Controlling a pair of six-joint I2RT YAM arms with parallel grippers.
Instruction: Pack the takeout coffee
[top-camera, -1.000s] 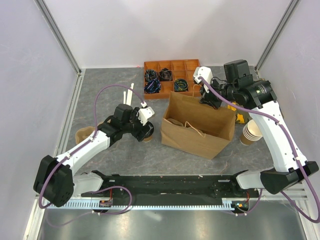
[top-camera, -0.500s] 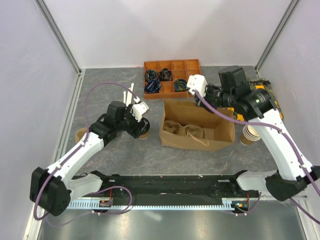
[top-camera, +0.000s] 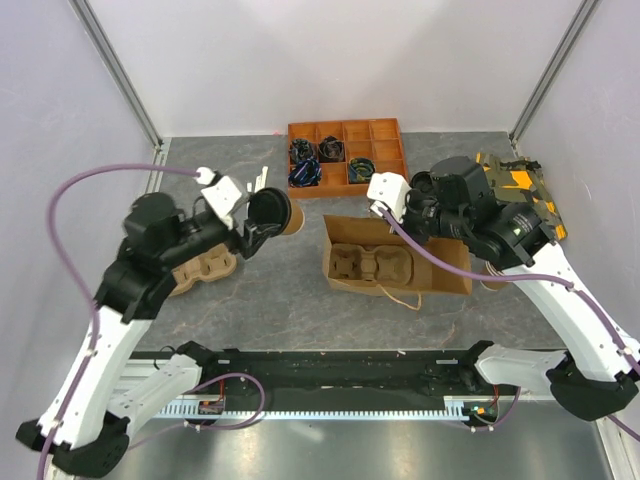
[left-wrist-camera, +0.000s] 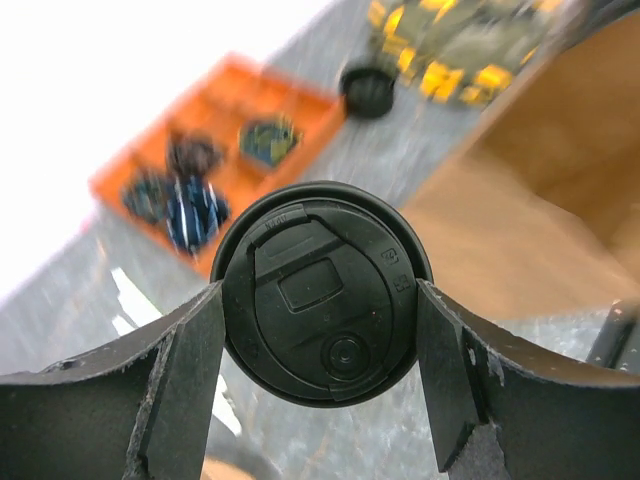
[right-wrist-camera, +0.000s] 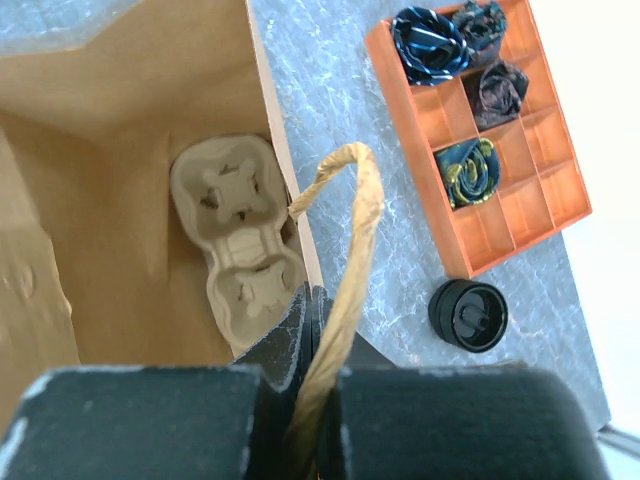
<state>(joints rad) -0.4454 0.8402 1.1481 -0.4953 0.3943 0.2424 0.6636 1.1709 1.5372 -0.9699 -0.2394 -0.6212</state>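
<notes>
The takeout coffee (top-camera: 272, 212), a tan paper cup with a black lid, is held off the table, tilted with its lid toward the camera. My left gripper (top-camera: 262, 222) is shut on it. In the left wrist view the lid (left-wrist-camera: 320, 290) fills the gap between both fingers (left-wrist-camera: 190, 370). The brown paper bag (top-camera: 440, 270) stands open at centre right with a pulp cup carrier (top-camera: 370, 262) inside. My right gripper (top-camera: 392, 203) is shut on the bag's far rim. In the right wrist view the jaws (right-wrist-camera: 312, 300) pinch that rim beside the twine handle (right-wrist-camera: 350, 230), above the carrier (right-wrist-camera: 240, 240).
An orange divider tray (top-camera: 345, 155) with dark items sits at the back. A second pulp carrier (top-camera: 200, 268) lies at left. White sticks (top-camera: 262, 178) lie near the tray. A yellow-black packet (top-camera: 520, 185) lies at right. Black lids (right-wrist-camera: 468, 315) sit beside the bag.
My left gripper lifted the lidded cup off the table and tilted it, moving back and up. My right gripper kept hold of the bag's rim, and the bag stayed open.
</notes>
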